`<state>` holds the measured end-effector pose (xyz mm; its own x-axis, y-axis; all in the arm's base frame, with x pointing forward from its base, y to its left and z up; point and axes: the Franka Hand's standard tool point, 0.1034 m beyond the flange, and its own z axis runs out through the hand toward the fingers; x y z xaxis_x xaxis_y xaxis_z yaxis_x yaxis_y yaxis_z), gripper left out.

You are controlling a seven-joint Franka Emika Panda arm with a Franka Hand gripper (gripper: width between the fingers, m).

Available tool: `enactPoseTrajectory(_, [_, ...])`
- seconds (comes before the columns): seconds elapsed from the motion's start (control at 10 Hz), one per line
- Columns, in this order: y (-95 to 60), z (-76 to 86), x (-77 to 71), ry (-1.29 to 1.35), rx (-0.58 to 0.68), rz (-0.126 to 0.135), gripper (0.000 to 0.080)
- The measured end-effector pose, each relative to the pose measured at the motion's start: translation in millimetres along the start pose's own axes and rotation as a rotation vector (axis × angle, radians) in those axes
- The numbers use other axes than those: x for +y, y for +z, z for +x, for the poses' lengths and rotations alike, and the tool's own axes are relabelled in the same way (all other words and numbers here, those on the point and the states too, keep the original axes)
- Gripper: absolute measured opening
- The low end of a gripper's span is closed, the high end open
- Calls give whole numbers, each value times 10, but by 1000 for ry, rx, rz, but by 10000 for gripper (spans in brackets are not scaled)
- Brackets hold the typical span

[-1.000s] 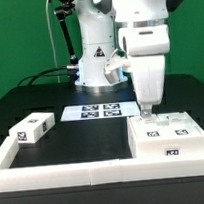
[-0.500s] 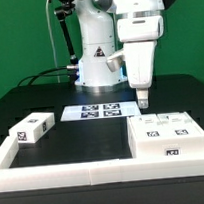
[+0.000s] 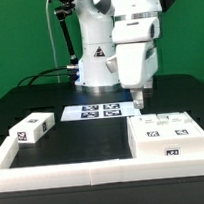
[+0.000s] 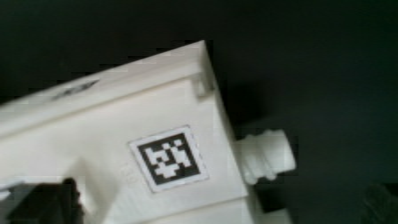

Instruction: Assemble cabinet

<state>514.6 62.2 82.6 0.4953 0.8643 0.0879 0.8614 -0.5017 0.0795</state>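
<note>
Over the rear edge of the cabinet body (image 3: 170,139), which lies on the exterior view's right of the counter (image 3: 88,139) close to the white rim (image 3: 66,173), your pincer (image 3: 140,105) hangs just clear of the plastic with nothing in its grasp. Its fingers are fully open. The wrist view shows a tagged face (image 4: 169,157) of the body and a short round peg (image 4: 267,155) jutting from its side. The next part is probably the small block (image 3: 32,128), well apart on the exterior view's left. Rise straight up before you travel so a fingertip cannot nudge the body, pass in front of the marker board (image 3: 99,111), and square the fingers to the block's long sides before descending.
</note>
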Motion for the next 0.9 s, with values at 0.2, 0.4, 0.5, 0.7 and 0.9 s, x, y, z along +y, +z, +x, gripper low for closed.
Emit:
enactPoseTrajectory(0.2, [42, 16, -92, 254, 22, -4, 797])
enactPoseTrajectory(0.4, [72, 46, -141, 445, 29, 18, 797])
enactPoseTrajectory(0.5, [73, 54, -147, 520, 32, 25, 797])
enactPoseTrajectory(0.7, [74, 66, -156, 604, 35, 33, 797])
enactPoseTrajectory(0.9, [104, 63, -191, 821, 30, 50, 797])
